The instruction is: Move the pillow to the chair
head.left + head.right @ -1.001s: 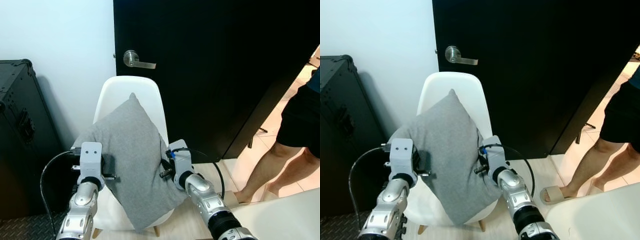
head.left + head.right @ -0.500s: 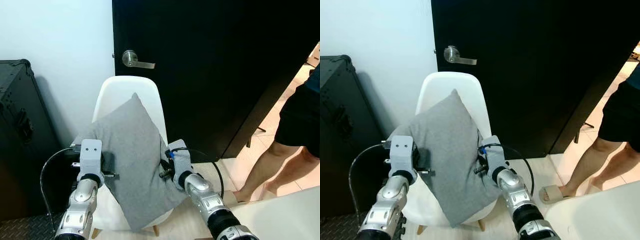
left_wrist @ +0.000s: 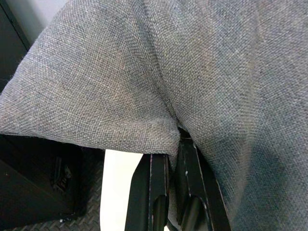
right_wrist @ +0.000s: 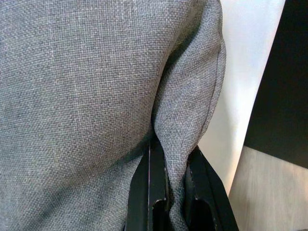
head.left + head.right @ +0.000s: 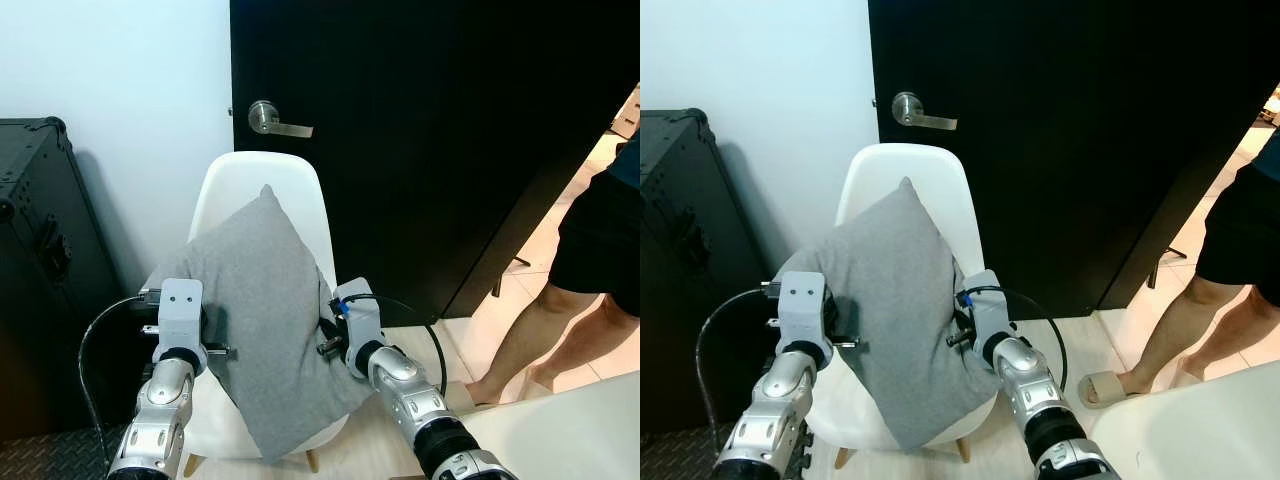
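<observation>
A grey fabric pillow (image 5: 265, 320) stands tilted on one corner over the seat of a white shell chair (image 5: 262, 178), its top corner against the chair back. My left gripper (image 3: 173, 144) is shut on the pillow's left edge, a fold of cloth pinched between the black fingers (image 3: 156, 187). On the other side my right gripper (image 4: 173, 154) is shut on the pillow's right edge, close to the chair's white rim (image 4: 240, 72). Both silver arms reach up from below, one on each side of the pillow.
A black door (image 5: 450, 120) with a silver lever handle (image 5: 275, 120) stands right behind the chair. A black case (image 5: 40, 270) sits to the left. A person's legs (image 5: 560, 330) stand at the right by a white surface (image 5: 1200, 430).
The pillow and both grippers hold nearly the same place; only the view has shifted slightly.
</observation>
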Motion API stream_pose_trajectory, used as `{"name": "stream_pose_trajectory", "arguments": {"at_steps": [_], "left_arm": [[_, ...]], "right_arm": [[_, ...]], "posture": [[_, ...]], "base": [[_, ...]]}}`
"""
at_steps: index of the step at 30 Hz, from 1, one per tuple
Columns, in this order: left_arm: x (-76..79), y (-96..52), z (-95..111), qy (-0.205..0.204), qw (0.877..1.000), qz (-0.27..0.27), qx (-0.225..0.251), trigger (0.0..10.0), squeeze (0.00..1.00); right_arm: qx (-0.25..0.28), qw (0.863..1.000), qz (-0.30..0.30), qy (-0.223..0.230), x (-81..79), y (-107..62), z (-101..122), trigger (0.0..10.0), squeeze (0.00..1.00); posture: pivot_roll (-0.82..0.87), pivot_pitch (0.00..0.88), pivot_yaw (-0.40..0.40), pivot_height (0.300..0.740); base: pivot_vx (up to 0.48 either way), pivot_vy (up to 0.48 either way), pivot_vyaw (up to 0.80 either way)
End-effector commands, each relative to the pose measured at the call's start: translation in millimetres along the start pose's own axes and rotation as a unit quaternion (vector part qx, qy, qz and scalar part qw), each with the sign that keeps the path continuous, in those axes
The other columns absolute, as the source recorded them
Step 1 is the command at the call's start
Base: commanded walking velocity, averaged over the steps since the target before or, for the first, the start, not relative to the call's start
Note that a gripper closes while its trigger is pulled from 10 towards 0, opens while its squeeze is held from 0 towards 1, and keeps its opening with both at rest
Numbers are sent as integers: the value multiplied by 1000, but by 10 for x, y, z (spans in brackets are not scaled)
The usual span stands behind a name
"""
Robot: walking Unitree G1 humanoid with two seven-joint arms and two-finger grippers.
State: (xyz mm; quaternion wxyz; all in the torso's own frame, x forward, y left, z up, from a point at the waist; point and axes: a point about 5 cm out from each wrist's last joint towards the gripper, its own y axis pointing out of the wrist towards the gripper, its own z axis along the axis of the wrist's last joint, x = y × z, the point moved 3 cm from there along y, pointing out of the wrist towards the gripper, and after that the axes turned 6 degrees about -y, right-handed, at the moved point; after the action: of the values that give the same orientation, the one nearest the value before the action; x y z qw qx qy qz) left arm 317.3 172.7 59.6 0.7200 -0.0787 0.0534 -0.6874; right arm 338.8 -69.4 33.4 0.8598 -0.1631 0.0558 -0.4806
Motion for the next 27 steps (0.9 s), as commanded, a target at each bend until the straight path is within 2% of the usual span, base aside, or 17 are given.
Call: {"name": "stream_pose_trajectory", "arguments": {"at_steps": [1,4,5,9,23,27], "left_arm": [[160,-7,0,3,999,-32,3,10000,0],[163,-9,-2,3,999,-32,2,10000,0],[164,-11,-5,3,999,-32,2,10000,0],[168,-14,-7,3,999,-33,2,10000,0],[195,-25,-17,1,999,-38,-1,10000,0],[194,-23,-15,1,999,-37,0,10000,0]], "right_arm": [[27,999,21,0,-103,46,130,10000,0],[28,999,22,-2,-110,46,130,10000,0],[47,998,32,5,-139,35,160,10000,0],[33,999,27,-11,-140,56,150,10000,0],[45,998,24,27,-143,66,188,10000,0],[42,999,25,19,-142,68,184,10000,0]], "posture": [[105,0,-112,675],[105,0,-111,675],[106,0,-110,670],[109,0,-112,665],[110,0,-108,660],[110,0,-109,660]], "base": [[0,0,0],[0,0,0],[0,0,0],[0,0,0],[0,0,0],[0,0,0]]}}
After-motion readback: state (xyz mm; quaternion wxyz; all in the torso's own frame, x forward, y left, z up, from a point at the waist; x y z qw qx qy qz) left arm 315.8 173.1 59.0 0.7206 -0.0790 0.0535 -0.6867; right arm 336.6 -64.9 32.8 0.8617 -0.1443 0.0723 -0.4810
